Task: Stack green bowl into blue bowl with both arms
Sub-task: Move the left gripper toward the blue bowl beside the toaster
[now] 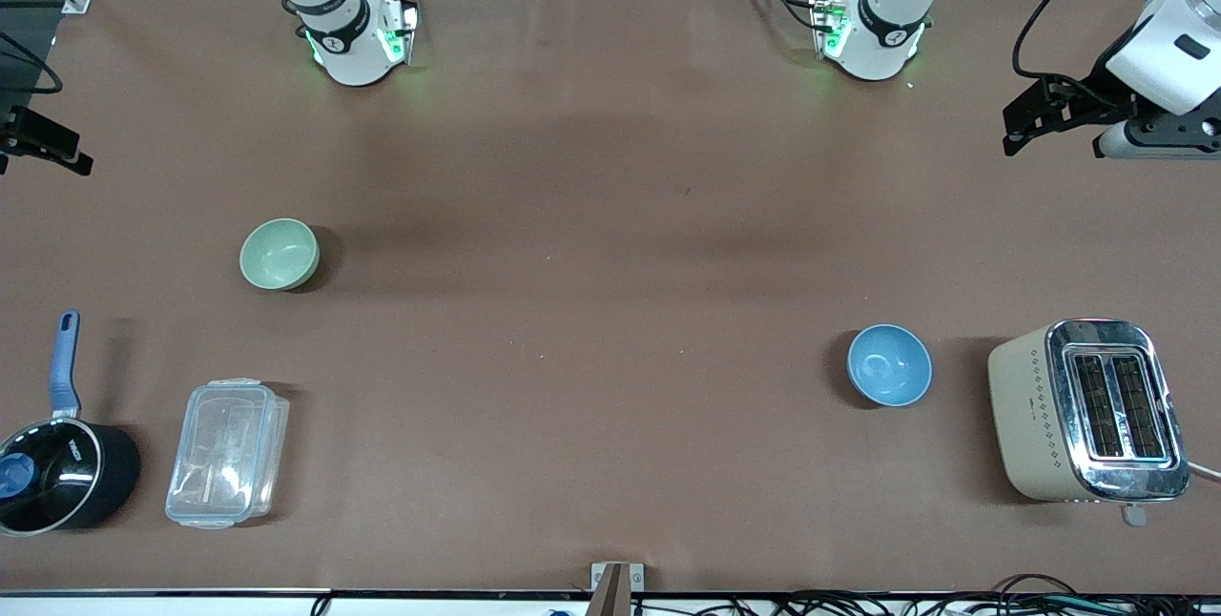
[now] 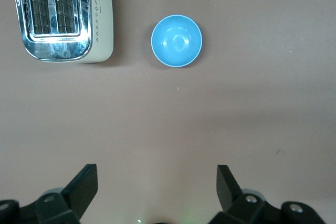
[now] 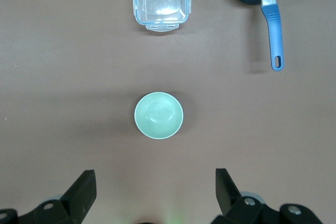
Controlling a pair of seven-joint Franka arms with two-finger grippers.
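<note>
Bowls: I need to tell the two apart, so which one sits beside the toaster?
The blue bowl, toward the left arm's end, sits beside the toaster. The green bowl sits toward the right arm's end, farther from the front camera.

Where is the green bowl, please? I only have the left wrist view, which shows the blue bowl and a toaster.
Observer: The green bowl sits upright on the table toward the right arm's end, farther from the front camera than the blue bowl.
Operator: Thank you. Is anything standing close to it?
Observer: Nothing touches it. A clear plastic container and a black saucepan lie nearer to the front camera, apart from it.
Operator: And is the right gripper ready?
Observer: The right gripper is open and empty, up over the right arm's end of the table.
</note>
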